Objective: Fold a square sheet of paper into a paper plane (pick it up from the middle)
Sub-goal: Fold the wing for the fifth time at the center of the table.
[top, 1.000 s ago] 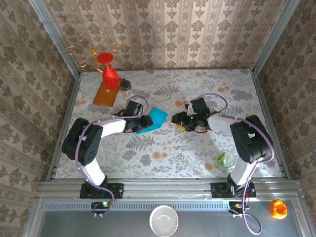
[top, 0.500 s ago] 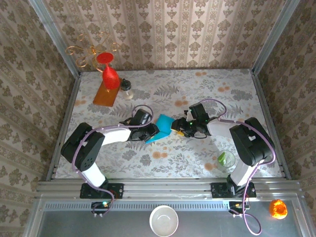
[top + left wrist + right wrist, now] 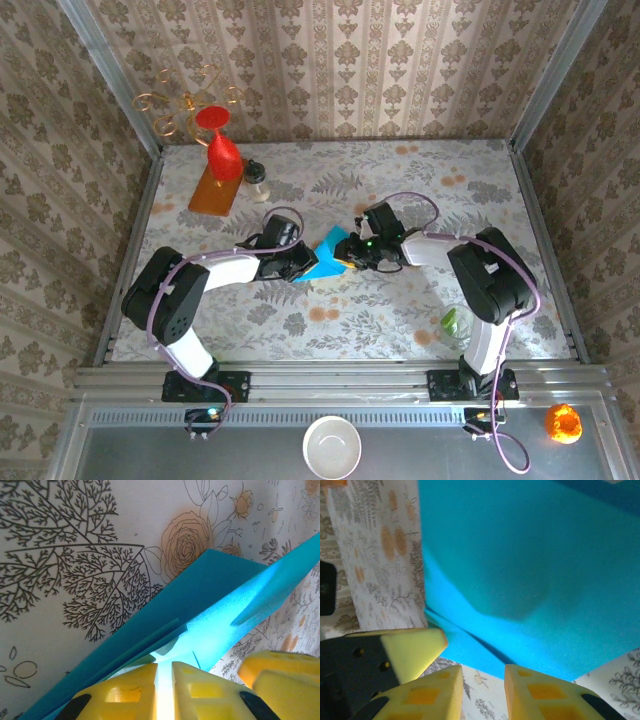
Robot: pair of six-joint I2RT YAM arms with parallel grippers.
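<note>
1. Nearest of all, on the grey ledge in front of my bases, sits a white bowl (image 3: 332, 447). A small orange object (image 3: 563, 422) lies at the right end of that ledge.
2. On the flowered table (image 3: 400, 320), close to its near right corner and beside my right arm, stands a clear glass (image 3: 458, 325) with something green inside.
3. At mid-table both my arms bend inward and meet. The teal paper (image 3: 328, 248) is there, in the middle of the table between my two claws. It is folded into overlapping layers with visible creases, not lying as a flat square.
4. My left claw (image 3: 164, 672) is clenched on the paper. In the left wrist view its two yellow fingers (image 3: 125, 692) stand almost together, and the folded layers run down into the thin slit between them.
5. My right claw (image 3: 482, 680) reaches in from the right and is partly closed. Its fingers are apart, with the table's pattern visible in the gap. The paper's edge ends just past the fingertips, and I cannot tell whether it touches them. One finger of my left claw sits just to the left of it.
6. Far left on the table lies an orange board (image 3: 208, 195), with a red vase (image 3: 222, 150) standing on its far end. A small jar (image 3: 257, 177) is just right of the board. A gold wire piece (image 3: 165, 105) is by the far left corner.
</note>
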